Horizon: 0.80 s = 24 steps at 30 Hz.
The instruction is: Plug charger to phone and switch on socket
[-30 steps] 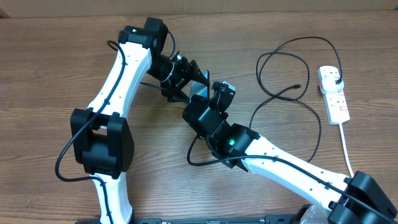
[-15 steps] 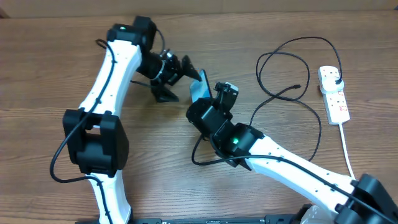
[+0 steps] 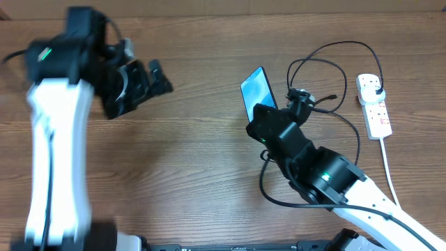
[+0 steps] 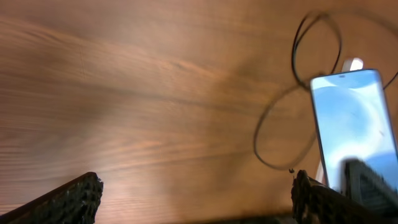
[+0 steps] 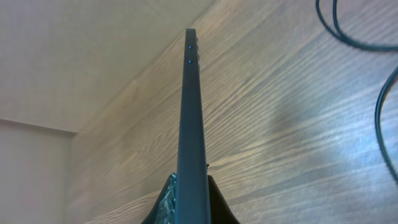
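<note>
My right gripper (image 3: 267,115) is shut on the phone (image 3: 257,91), which it holds by one end above the table, its blue-teal screen tilted up. In the right wrist view the phone (image 5: 190,118) shows edge-on between my fingers (image 5: 189,198). The phone also shows in the left wrist view (image 4: 353,118). My left gripper (image 3: 143,82) is open and empty at the far left, well away from the phone; its fingers show wide apart (image 4: 196,199). The black charger cable (image 3: 327,77) loops on the table right of the phone, its plug in the white socket strip (image 3: 373,104).
The socket's thick white cord (image 3: 387,164) runs down toward the table's front right. Cable loops (image 5: 357,37) lie to the right of the held phone. Bare wooden tabletop (image 3: 188,160) lies between the two arms.
My left arm has let go of the phone and swung back to the far left. My right gripper has carried the phone to the right, toward the cable.
</note>
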Motion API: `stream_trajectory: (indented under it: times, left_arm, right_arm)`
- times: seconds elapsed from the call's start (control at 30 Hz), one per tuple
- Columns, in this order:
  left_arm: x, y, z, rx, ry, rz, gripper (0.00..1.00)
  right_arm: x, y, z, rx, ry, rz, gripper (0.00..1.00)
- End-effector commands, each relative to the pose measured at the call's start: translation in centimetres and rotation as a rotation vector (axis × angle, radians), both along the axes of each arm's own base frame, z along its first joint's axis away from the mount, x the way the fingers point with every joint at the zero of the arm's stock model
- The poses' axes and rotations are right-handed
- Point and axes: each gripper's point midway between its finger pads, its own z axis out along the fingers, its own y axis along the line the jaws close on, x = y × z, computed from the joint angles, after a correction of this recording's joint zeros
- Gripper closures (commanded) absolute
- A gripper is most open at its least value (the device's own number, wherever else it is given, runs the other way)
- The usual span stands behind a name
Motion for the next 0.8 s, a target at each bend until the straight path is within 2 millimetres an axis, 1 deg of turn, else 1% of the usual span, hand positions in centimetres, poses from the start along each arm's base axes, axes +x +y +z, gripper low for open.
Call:
stream_trajectory:
  times: [0.0,0.07,0.17,0.27,0.33,0.43,0.57,0.63,0.77]
  left_arm:
    - [-3.7,2.9,3.5,0.166,-0.154,0.062,0.00]
    - [-5.9,3.6,4.1,0.177,-0.191,0.136,0.00]
    - [-8.2,3.6,3.5,0.146,-0.243,0.186,0.00]
    - [-9.5,2.2,1.7,0.032,-0.302,0.206,0.00]
    - [-9.7,1.0,0.4,-0.070,-0.321,0.218,0.00]
    - [-9.3,-1.2,-1.4,-0.239,-0.335,0.221,0.01]
    - [-7.7,-3.2,-3.8,-0.434,-0.280,0.263,0.00]
    - [-6.9,-4.0,-4.6,-0.515,-0.247,0.276,0.00]
    - [-5.4,-5.8,-5.4,-0.656,-0.196,0.237,0.00]
  right_arm:
    - [-0.2,0.4,1.7,0.125,0.014,0.014,0.96]
    - [-0.1,0.8,1.4,0.152,0.041,0.045,0.96]
    - [-0.1,1.4,1.0,0.184,0.076,0.083,0.96]
    - [0.0,2.0,0.4,0.217,0.122,0.126,0.96]
    - [0.0,2.6,0.0,0.249,0.154,0.163,0.96]
    - [0.3,3.7,-0.5,0.328,0.196,0.238,0.96]
    - [1.2,4.6,-2.0,0.448,0.293,0.284,0.96]
    - [1.7,5.1,-2.7,0.479,0.323,0.316,0.96]
    - [1.9,6.6,-3.0,0.558,0.368,0.393,0.96]
